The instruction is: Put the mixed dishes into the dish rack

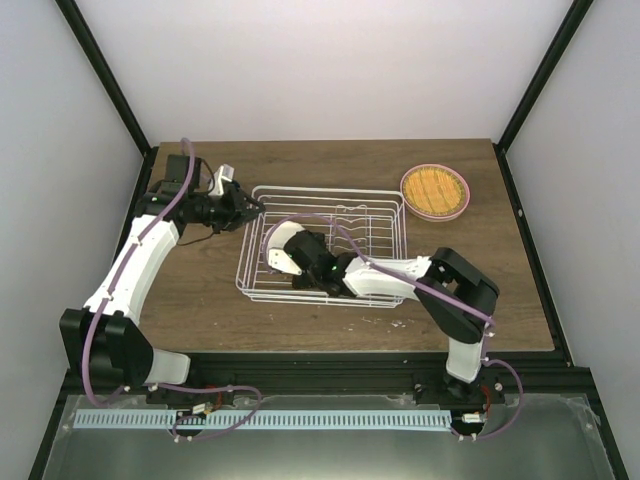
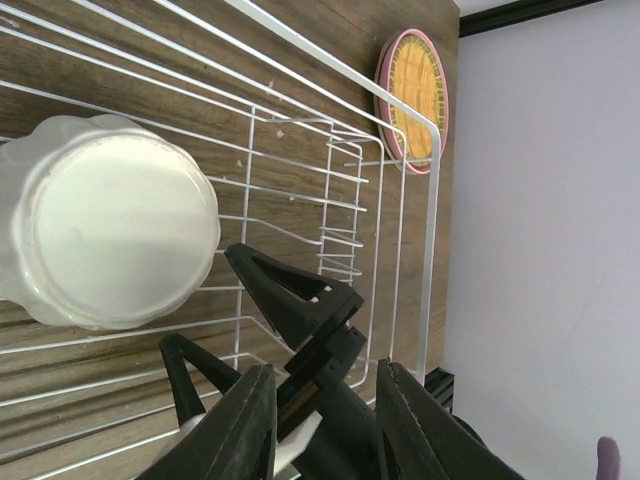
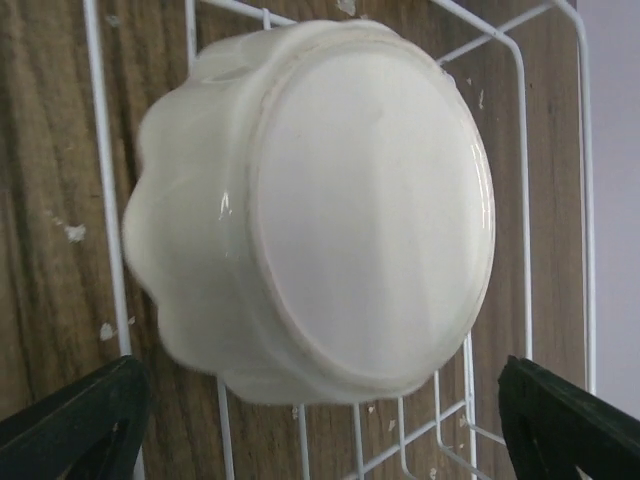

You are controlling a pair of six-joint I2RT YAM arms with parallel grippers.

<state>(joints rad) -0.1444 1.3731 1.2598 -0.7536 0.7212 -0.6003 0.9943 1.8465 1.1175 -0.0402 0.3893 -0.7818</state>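
At the far left corner of the dish rack [image 1: 330,189], the left gripper [image 1: 250,211] sits with its jaws drawn close and holds nothing, well above the rim wire. Just right of it, in the rack's left part, the cream-white bowl [image 3: 330,200] lies bottom up on the wires. The right gripper [image 3: 320,365] hangs over the bowl with its jaws spread wide, fingers standing clear on either side and holding nothing. The sensible move here is to back that arm off along its own line, jaws wide, so neither finger clips the bowl or snags a wire. Well to the far right, outside the rack, the yellow-orange plate [image 1: 435,186] waits stacked on a pink plate [image 1: 440,213].
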